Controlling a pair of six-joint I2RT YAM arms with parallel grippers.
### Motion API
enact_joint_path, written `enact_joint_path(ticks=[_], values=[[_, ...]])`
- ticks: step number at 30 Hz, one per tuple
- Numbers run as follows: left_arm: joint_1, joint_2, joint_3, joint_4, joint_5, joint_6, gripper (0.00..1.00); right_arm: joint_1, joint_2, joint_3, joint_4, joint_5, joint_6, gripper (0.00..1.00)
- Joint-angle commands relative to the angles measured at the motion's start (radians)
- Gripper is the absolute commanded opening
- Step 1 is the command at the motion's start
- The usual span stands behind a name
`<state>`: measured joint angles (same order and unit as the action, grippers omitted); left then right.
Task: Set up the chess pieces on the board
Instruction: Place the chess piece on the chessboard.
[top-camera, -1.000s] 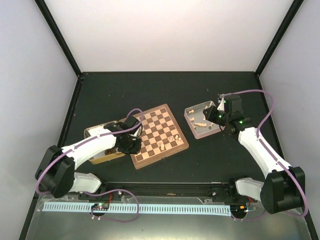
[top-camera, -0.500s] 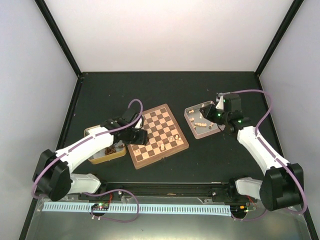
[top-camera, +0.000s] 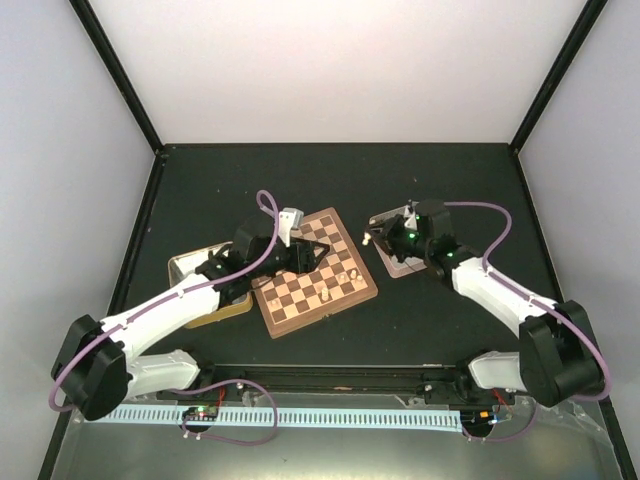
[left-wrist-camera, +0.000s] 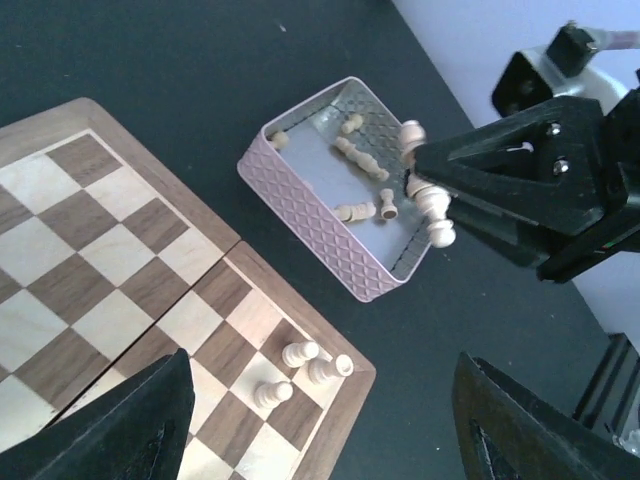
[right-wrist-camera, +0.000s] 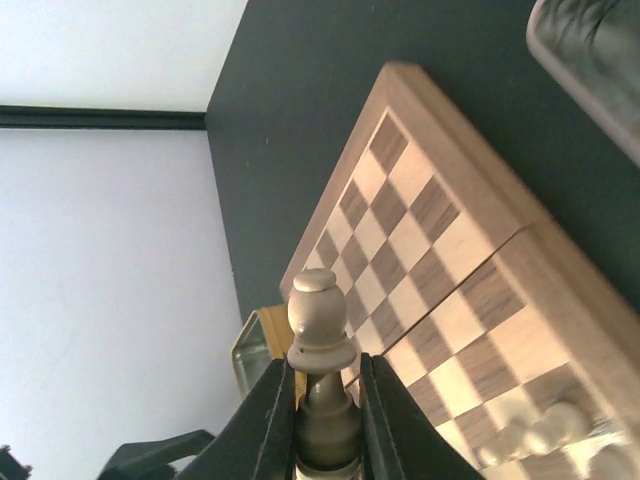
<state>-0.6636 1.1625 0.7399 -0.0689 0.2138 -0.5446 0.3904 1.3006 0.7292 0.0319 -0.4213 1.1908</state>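
Note:
The board (top-camera: 300, 292) lies in the middle of the table, and a few pale chess pieces (top-camera: 352, 274) stand near its right corner. My left gripper (top-camera: 312, 255) hovers over the board's far half, open and empty. In the left wrist view its fingers (left-wrist-camera: 120, 430) frame three upright pieces (left-wrist-camera: 300, 354) on the corner squares. My right gripper (top-camera: 384, 236) hangs at the left edge of the metal tray (top-camera: 405, 262), shut on one pale piece (right-wrist-camera: 320, 325) that lies level between its fingers (right-wrist-camera: 268, 420). More pieces (left-wrist-camera: 358, 155) lie loose in that tray.
A second, yellowish tray (top-camera: 190, 268) sits left of the board under my left arm, also seen as a yellow tray (right-wrist-camera: 255, 345) in the right wrist view. Black frame posts (top-camera: 115, 75) and white walls close in the dark table on three sides.
My left gripper has swung from the board's left edge out over the board and opened. My right gripper has moved left from over the metal tray toward the board, still holding its piece.

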Motion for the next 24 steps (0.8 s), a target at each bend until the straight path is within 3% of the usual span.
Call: enact_joint_path(ticks=[1, 7, 14, 24], values=[[-0.010, -0.019, -0.057, 0.229, 0.079, 0.010, 0.73, 0.090, 0.006, -0.002, 0.097, 0.067, 0.247, 0.11], [-0.010, -0.037, -0.139, 0.317, 0.132, 0.032, 0.75, 0.169, 0.029, 0.018, 0.100, 0.118, 0.354, 0.11], [-0.011, -0.010, -0.148, 0.388, 0.167, 0.018, 0.76, 0.228, 0.068, 0.055, 0.108, 0.071, 0.412, 0.12], [-0.010, 0.025, -0.131, 0.339, 0.138, 0.005, 0.65, 0.267, 0.091, 0.092, 0.116, 0.055, 0.436, 0.12]])
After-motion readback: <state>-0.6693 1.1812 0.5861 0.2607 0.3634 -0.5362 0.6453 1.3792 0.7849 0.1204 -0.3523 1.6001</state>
